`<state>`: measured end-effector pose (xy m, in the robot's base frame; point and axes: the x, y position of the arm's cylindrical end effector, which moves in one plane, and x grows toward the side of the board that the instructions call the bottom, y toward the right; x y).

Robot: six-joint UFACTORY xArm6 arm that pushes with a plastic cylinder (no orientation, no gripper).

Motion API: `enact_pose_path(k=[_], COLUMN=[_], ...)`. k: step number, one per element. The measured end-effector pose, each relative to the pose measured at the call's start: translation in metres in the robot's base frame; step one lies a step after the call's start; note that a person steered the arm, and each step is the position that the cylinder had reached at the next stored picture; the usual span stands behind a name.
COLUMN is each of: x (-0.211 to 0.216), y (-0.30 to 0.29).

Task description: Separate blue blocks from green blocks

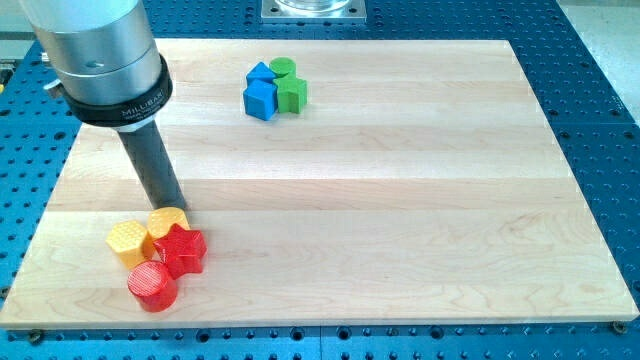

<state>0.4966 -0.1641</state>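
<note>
Two blue blocks and two green blocks sit bunched together near the view's top, left of centre. A blue cube [260,100] is at the front left, a blue triangular block [261,72] behind it. A green cylinder [283,68] is at the back right, a green star-like block [291,94] at the front right. All touch each other. My tip [176,207] is far from them, at the view's lower left, right at the top edge of a yellow block [167,222].
By my tip lies a cluster: a yellow hexagonal block [127,241], the yellow block, a red star [182,250] and a red cylinder [152,286]. The wooden board [400,200] lies on a blue perforated table.
</note>
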Motion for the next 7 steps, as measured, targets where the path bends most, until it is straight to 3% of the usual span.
enact_pose_path(k=[2,3,4,5,6,7], x=[-0.007,-0.087,-0.171,-0.257,-0.271,-0.21], y=[0.021,0.044,-0.016,0.015,0.087,0.094])
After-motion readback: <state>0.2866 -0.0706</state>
